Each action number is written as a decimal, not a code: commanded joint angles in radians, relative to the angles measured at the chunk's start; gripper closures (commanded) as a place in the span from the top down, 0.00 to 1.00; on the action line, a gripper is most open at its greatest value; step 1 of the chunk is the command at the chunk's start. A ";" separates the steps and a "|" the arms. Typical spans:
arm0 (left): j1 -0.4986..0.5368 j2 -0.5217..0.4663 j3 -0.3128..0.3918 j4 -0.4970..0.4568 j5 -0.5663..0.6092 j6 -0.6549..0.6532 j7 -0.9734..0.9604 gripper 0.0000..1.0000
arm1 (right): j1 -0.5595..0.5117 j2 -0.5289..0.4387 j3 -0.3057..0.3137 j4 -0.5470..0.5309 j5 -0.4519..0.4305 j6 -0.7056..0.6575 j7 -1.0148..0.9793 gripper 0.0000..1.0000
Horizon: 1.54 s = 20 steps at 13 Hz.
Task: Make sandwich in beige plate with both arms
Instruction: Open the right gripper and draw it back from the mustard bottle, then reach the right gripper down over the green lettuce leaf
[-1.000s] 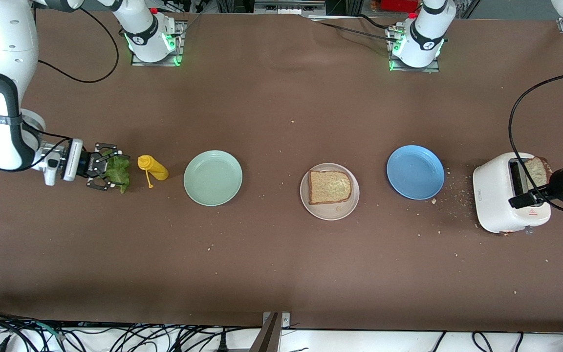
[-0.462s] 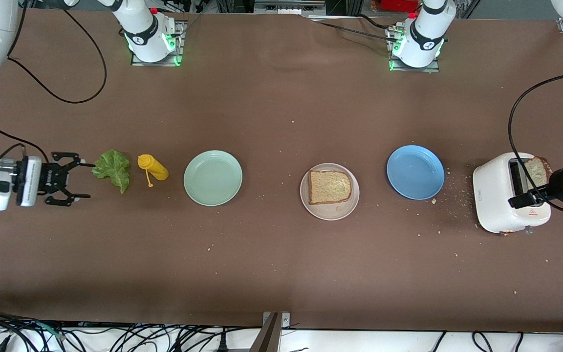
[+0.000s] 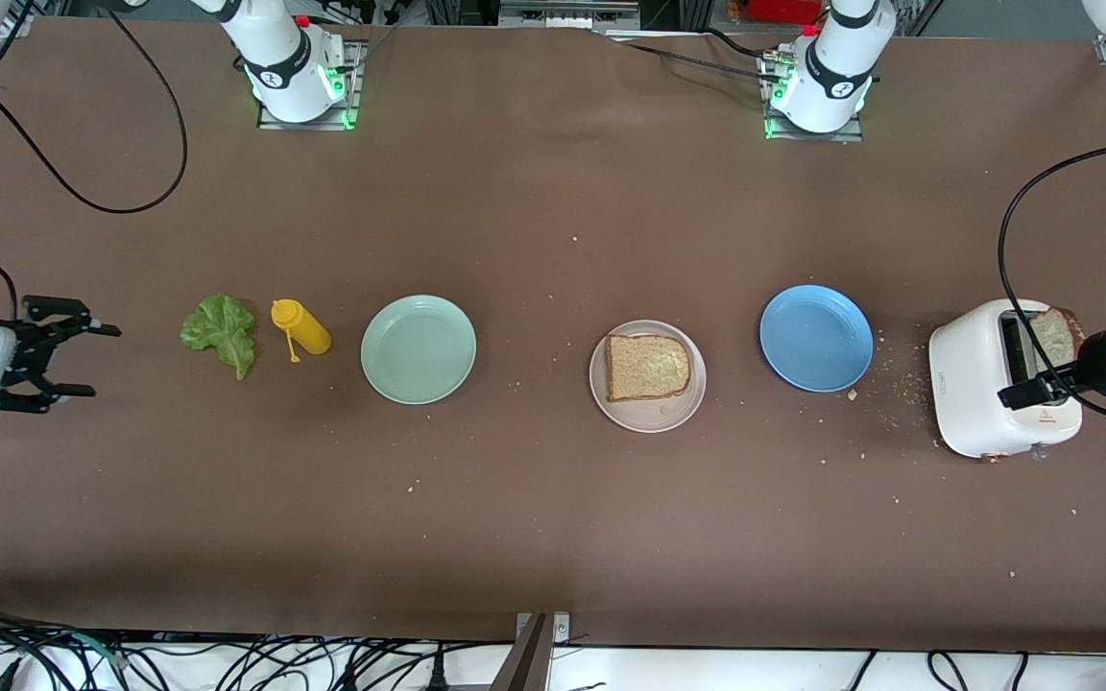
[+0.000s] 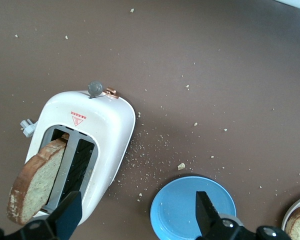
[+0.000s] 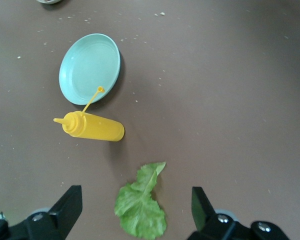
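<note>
**Front view: one slice plated, lettuce lies loose on the table**

A single toasted bread slice (image 3: 648, 367) lies flat in the beige plate (image 3: 654, 416), mid-table between the mint-green plate (image 3: 418, 348) and the blue plate (image 3: 816, 337). The lettuce leaf (image 3: 221, 332) rests on the brown table (image 3: 553, 518) beside the toppled yellow squeeze bottle (image 3: 300, 328), its long axis running slantwise, its narrow tip toward the front camera. The right gripper (image 3: 83, 360) hovers at its own end of the table, fingers spread wide, holding nothing. The left gripper (image 4: 135, 212), jaws wide and empty, hangs over the white toaster (image 3: 1002, 392), where a second slice (image 4: 36, 181) stands tilted in a slot.
</note>
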 commanded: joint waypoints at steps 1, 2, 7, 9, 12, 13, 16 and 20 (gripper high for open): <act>-0.007 -0.007 -0.001 -0.006 0.038 -0.004 -0.010 1.00 | 0.053 -0.049 -0.006 0.035 -0.135 -0.023 0.231 0.97; -0.007 -0.007 -0.001 -0.006 0.038 -0.004 -0.010 1.00 | 0.082 -0.069 -0.006 0.032 -0.192 -0.023 0.338 0.97; -0.007 -0.007 -0.001 -0.006 0.038 -0.005 -0.010 1.00 | 0.205 -0.091 -0.003 -0.116 -0.319 0.091 0.571 0.98; -0.007 -0.007 -0.001 -0.006 0.038 -0.004 -0.010 1.00 | 0.232 -0.095 -0.002 -0.225 -0.326 0.189 0.603 0.98; -0.007 -0.007 -0.002 -0.006 0.038 -0.005 -0.010 1.00 | 0.295 -0.158 -0.003 -0.470 -0.324 0.410 0.612 0.98; -0.007 -0.007 -0.002 -0.006 0.038 -0.004 -0.010 1.00 | 0.305 -0.184 -0.002 -0.555 -0.327 0.494 0.625 0.99; -0.009 -0.007 -0.002 -0.006 0.038 -0.005 -0.010 1.00 | 0.315 -0.194 0.003 -0.739 -0.326 0.680 0.631 0.99; -0.009 -0.007 -0.002 -0.006 0.038 -0.005 -0.010 1.00 | 0.337 -0.181 0.008 -0.884 -0.327 0.915 0.615 0.99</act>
